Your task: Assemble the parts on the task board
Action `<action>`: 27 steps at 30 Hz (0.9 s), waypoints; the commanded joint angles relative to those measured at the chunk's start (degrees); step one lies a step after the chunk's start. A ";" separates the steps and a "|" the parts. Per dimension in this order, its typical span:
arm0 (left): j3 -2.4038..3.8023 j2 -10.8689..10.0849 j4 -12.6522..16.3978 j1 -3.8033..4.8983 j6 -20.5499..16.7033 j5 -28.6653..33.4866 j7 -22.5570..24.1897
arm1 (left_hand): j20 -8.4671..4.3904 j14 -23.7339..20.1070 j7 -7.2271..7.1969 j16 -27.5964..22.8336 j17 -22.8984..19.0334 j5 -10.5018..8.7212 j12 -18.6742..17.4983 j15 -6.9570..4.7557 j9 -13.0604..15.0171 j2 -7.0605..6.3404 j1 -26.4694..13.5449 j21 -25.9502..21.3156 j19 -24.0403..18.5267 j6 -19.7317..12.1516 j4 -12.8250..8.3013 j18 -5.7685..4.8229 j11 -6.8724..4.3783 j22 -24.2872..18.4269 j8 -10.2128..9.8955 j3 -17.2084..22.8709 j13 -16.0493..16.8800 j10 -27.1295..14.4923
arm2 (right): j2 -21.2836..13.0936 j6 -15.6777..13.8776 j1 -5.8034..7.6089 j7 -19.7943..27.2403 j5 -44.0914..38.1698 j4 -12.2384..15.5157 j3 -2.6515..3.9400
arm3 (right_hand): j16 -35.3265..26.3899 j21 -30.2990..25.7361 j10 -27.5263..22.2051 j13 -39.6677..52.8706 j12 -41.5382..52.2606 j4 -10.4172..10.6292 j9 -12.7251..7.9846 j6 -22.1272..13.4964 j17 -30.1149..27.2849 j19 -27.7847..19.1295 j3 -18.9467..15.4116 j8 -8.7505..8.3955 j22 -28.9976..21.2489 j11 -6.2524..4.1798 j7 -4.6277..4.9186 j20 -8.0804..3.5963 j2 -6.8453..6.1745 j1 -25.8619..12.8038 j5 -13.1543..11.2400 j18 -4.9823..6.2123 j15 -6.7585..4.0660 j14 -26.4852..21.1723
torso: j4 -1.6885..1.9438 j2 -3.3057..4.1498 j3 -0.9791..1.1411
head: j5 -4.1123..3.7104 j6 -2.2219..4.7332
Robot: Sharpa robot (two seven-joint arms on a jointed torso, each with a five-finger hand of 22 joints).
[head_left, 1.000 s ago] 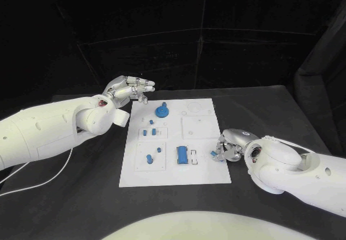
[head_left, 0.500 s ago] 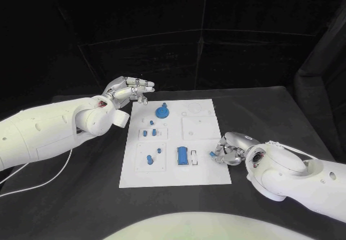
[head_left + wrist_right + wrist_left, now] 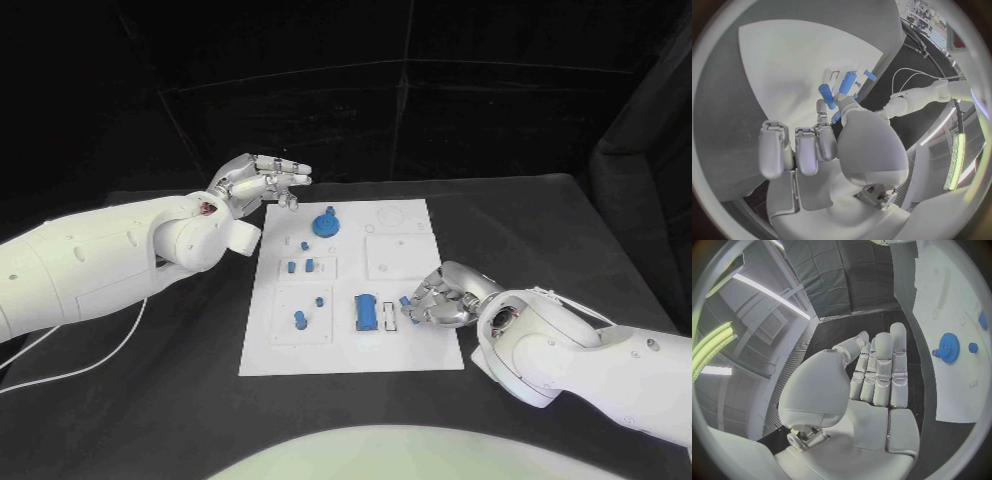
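Right hand of mine pinches a small blue part over the task board at lower right of frame, beside the blue block. It looks light, rigid and slick, best pinched by its sides. Since a second ago the hand has slid leftward onto the board. My left hand, upper left, hovers empty, fingers loosely extended.

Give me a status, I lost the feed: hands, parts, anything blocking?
Left hand open, hovering off the task board far corner. Right hand pinching a small blue part over the board's right edge. Nothing blocking.
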 commanded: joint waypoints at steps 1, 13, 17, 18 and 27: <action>0.05 0.04 0.17 0.08 0.58 0.22 0.43 | -0.06 -0.42 -0.19 -0.08 -0.07 0.08 0.10 -0.12 -0.01 0.65 -0.02 -0.32 -0.05 0.23 0.08 0.83 0.04 -0.08 0.38 -0.34 0.04 -0.30 | 0.84 -1.15 0.08 0.83 3.89 -0.51 0.02 | 0.17 0.36 1.94 8.33 0.29 0.06 0.15 0.55 9.69 2.12 0.42 -0.19 5.00 -0.39 0.05 -0.26 -0.21 -0.59 0.41 -0.36 -0.46 4.86 | -0.01 0.06 0.01 | 0.03 -0.05; 0.05 0.03 0.26 0.10 0.72 0.22 0.33 | -0.06 -0.42 -0.19 -0.08 -0.07 0.08 0.10 -0.12 -0.01 0.65 -0.02 -0.32 -0.05 0.23 0.08 0.83 0.04 -0.08 0.38 -0.34 0.04 -0.30 | 3.66 3.67 0.08 -2.07 5.16 -2.94 0.02 | 0.29 0.54 2.74 9.24 1.57 1.68 1.14 2.90 9.93 2.30 0.52 0.65 5.34 -1.10 -0.88 -0.68 -0.57 -3.88 2.86 -0.42 -0.99 4.91 | -0.11 0.04 0.07 | 0.25 -0.31; 0.05 0.06 0.27 0.10 0.80 0.22 0.30 | -0.06 -0.42 -0.19 -0.08 -0.07 0.08 0.10 -0.12 -0.01 0.65 -0.02 -0.32 -0.05 0.23 0.08 0.83 0.04 -0.08 0.38 -0.34 0.04 -0.30 | 4.57 3.61 0.08 -2.52 4.98 -3.65 0.02 | 0.31 0.50 2.76 9.26 1.61 1.70 1.20 3.00 9.96 2.28 0.52 0.68 5.28 -1.14 -0.92 -0.71 -0.54 -3.93 2.77 -0.41 -1.03 4.92 | -0.09 0.02 0.08 | 0.28 -0.39; 0.05 0.07 0.27 0.10 0.81 0.22 0.30 | -0.06 -0.42 -0.19 -0.08 -0.07 0.08 0.10 -0.12 -0.01 0.65 -0.02 -0.32 -0.05 0.23 0.08 0.83 0.04 -0.08 0.38 -0.34 0.04 -0.30 | 4.77 3.55 0.08 -2.61 4.83 -3.81 0.02 | 0.31 0.50 2.76 9.26 1.61 1.70 1.20 3.00 9.96 2.28 0.52 0.68 5.28 -1.14 -0.92 -0.71 -0.54 -3.93 2.77 -0.41 -1.03 4.92 | -0.05 0.02 0.08 | 0.28 -0.39; 0.05 0.06 0.27 0.10 0.90 0.22 0.24 | -0.06 -0.44 -0.20 -0.07 -0.11 0.07 0.15 -0.12 -0.02 0.68 -0.04 -0.37 -0.03 0.21 0.08 0.82 0.05 -0.12 0.42 -0.41 0.03 -0.33 | 5.86 3.71 0.08 -2.79 4.19 -4.51 0.01 | 0.32 0.53 2.81 9.33 1.70 1.64 1.29 3.11 10.00 2.30 0.53 0.71 5.33 -1.22 -1.00 -0.76 -0.58 -3.91 2.61 -0.42 -1.09 4.92 | -0.07 0.04 0.06 | 0.46 -0.56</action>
